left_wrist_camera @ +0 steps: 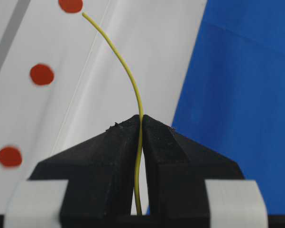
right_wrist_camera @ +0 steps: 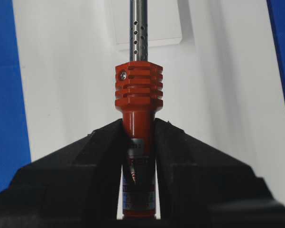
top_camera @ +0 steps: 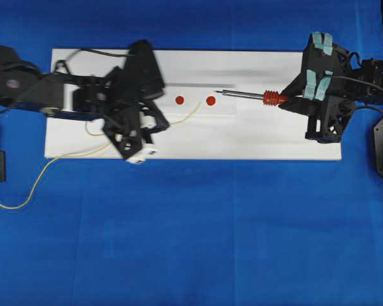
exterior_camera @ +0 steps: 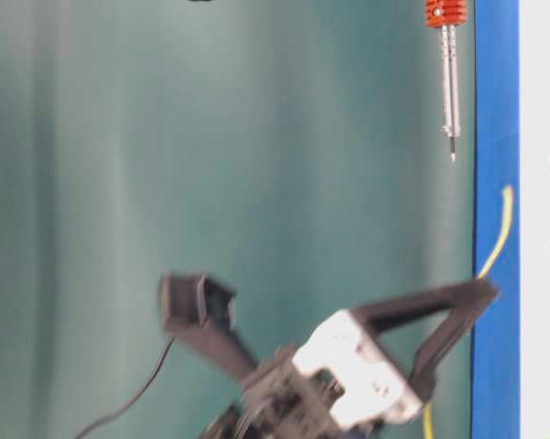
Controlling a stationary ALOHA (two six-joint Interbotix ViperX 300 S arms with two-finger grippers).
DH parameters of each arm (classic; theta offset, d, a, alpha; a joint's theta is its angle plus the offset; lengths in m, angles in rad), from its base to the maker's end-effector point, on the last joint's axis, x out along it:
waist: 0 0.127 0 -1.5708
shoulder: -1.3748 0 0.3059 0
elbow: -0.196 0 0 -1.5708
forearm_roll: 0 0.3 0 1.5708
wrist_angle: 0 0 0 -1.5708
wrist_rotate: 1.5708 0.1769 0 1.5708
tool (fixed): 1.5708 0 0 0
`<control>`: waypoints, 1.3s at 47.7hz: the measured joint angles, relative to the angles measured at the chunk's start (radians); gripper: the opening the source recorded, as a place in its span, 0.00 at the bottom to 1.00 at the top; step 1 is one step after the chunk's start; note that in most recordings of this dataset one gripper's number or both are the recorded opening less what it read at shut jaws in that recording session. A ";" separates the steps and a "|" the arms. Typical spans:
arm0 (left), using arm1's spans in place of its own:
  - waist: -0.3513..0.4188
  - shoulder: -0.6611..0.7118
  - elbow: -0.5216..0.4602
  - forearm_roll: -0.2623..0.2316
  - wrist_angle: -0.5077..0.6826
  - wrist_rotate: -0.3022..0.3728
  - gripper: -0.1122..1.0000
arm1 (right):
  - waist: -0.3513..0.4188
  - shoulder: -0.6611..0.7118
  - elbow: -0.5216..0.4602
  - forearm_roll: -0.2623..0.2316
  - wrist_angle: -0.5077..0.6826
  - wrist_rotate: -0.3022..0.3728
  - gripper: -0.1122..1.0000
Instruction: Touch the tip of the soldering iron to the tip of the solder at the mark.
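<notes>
Both pieces are picked up but their tips are apart: the left tool point(left_wrist_camera: 141, 124) pinches the solder point(left_wrist_camera: 125, 71), its tip near a red mark point(top_camera: 180, 100), the right tool point(right_wrist_camera: 138, 130) pinches the iron point(top_camera: 245, 95) further right, above a white board point(top_camera: 255, 137) on a blue bench point(top_camera: 191, 236).
</notes>
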 measured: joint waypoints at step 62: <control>0.023 0.127 -0.071 -0.002 0.009 -0.002 0.11 | 0.002 0.041 0.000 0.002 0.000 0.017 0.16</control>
